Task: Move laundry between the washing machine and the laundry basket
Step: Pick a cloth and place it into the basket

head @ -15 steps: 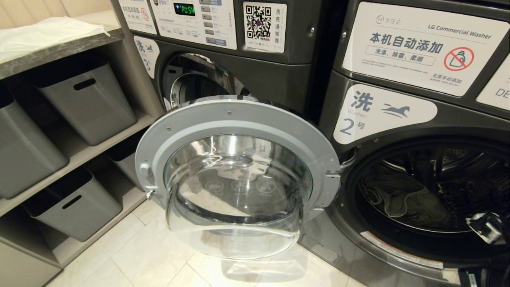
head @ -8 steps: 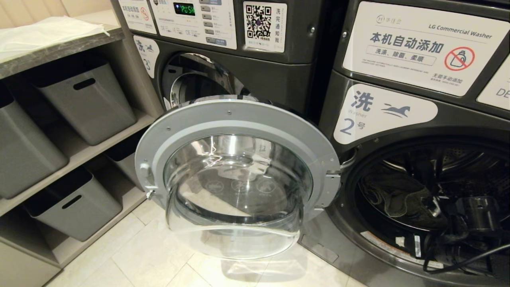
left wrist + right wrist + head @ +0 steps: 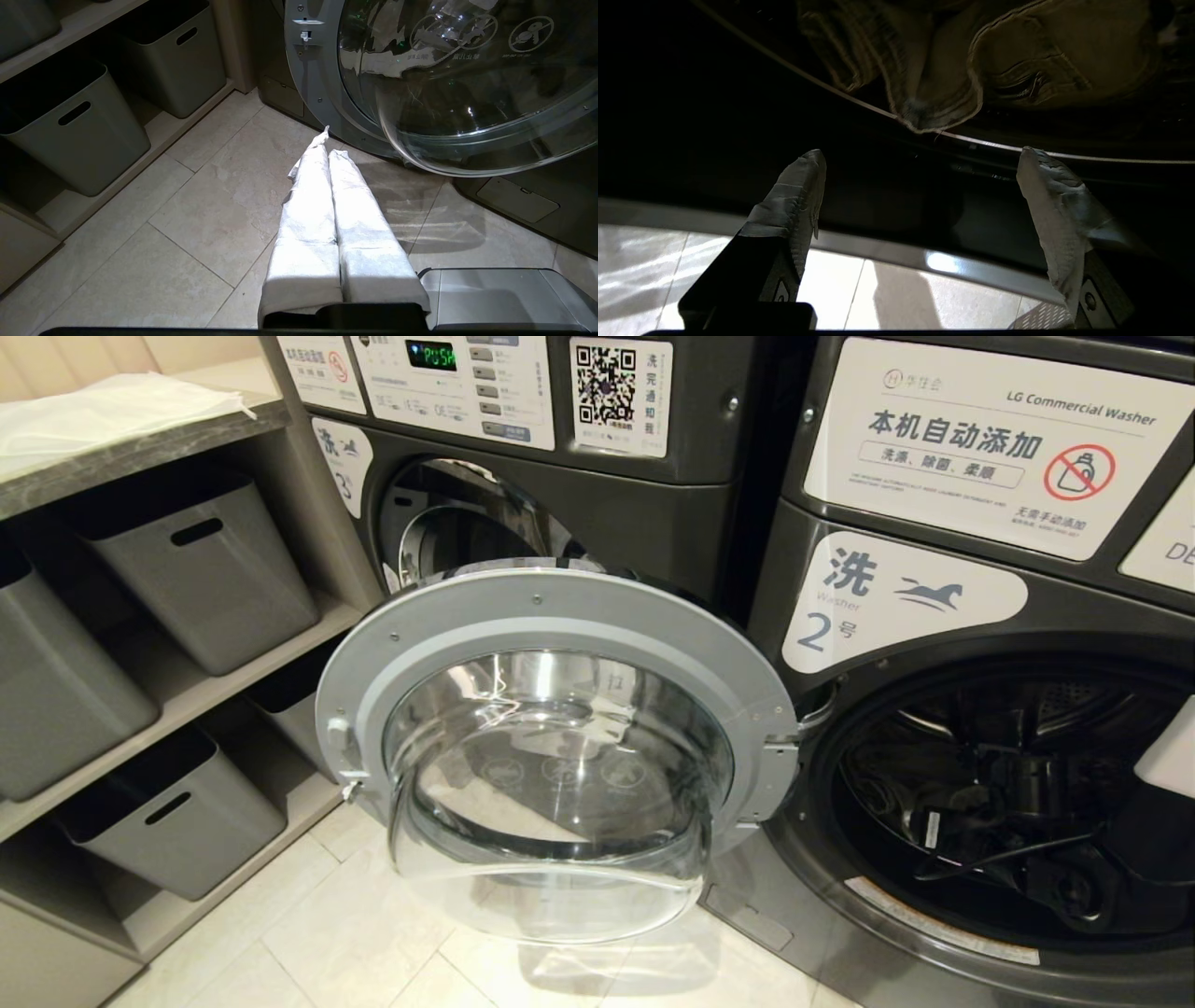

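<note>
The washing machine (image 3: pixel 896 597), marked 2, stands on the right with its round glass door (image 3: pixel 560 616) swung wide open to the left. My right arm (image 3: pixel 1027 793) reaches into the dark drum mouth. In the right wrist view the right gripper (image 3: pixel 920 156) is open, its taped fingers (image 3: pixel 798 196) wide apart with nothing between them. The olive-grey laundry (image 3: pixel 971 60) lies in the drum just beyond the fingertips, not touched. My left gripper (image 3: pixel 329 147) hangs shut and empty over the floor tiles beside the door (image 3: pixel 467 93). The laundry basket is out of view.
Solid grey bins (image 3: pixel 201 569) (image 3: pixel 173 812) fill the shelves on the left, and a white cloth (image 3: pixel 103 411) lies on the shelf top. The washer marked 3 (image 3: pixel 467 523) stands behind the open door. Pale floor tiles (image 3: pixel 355 933) lie in front.
My right arm has moved from the lower right corner into the drum mouth and now covers the laundry in the head view. The left arm has not moved.
</note>
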